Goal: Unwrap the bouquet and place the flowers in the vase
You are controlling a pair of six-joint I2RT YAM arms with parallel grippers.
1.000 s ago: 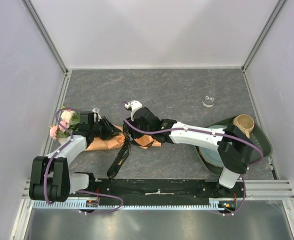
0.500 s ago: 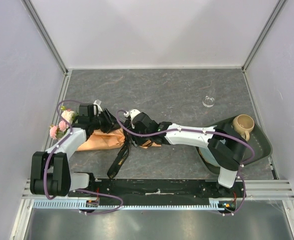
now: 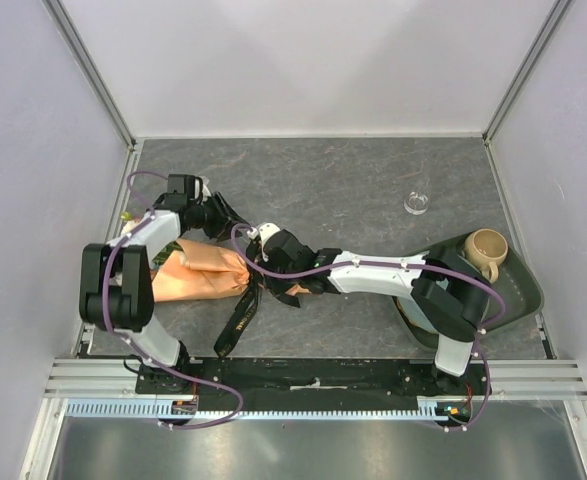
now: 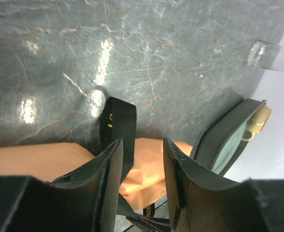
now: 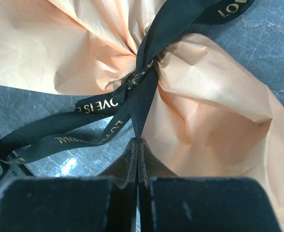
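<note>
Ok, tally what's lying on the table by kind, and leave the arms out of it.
Bouquet: 1
Ribbon: 1
Vase: 1
Mug: 1
Plate: 1
Tray: 1
Total: 6

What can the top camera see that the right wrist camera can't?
Only the top view shows the vase and the mug on the green tray. Only the right wrist view shows the gold letters on the ribbon up close, and the right gripper pinched shut on it. Both views show the bouquet in its orange paper and the black ribbon.
</note>
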